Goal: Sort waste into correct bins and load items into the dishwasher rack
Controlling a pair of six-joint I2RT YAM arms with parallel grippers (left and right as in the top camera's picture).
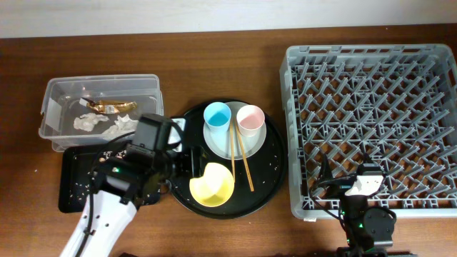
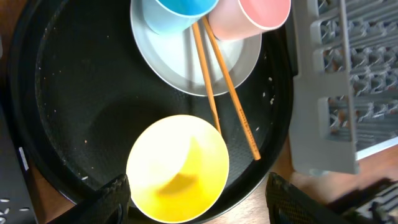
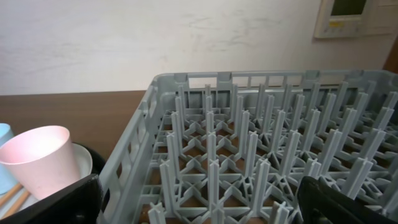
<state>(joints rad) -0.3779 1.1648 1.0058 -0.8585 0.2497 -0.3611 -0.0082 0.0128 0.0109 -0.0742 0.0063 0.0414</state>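
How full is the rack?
Empty. Overhead, the rack shows only bare pegs; the bowl, blue cup, pink cup, plate and chopsticks all sit on the round tray.

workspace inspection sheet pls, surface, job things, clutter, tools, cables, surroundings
surface: brown wooden table
job's things: dishwasher rack empty; clear tub holds foil wrapper and tissue wads; blue cup and pink cup on plate, chopsticks across it, yellow bowl beside, all on round black tray
clutter: white grains on round black tray; more on small black tray
tools: left tool open, above yellow bowl's edge; right tool open over dishwasher rack
cables: black cable along left arm
surroundings: white wall, wall panel
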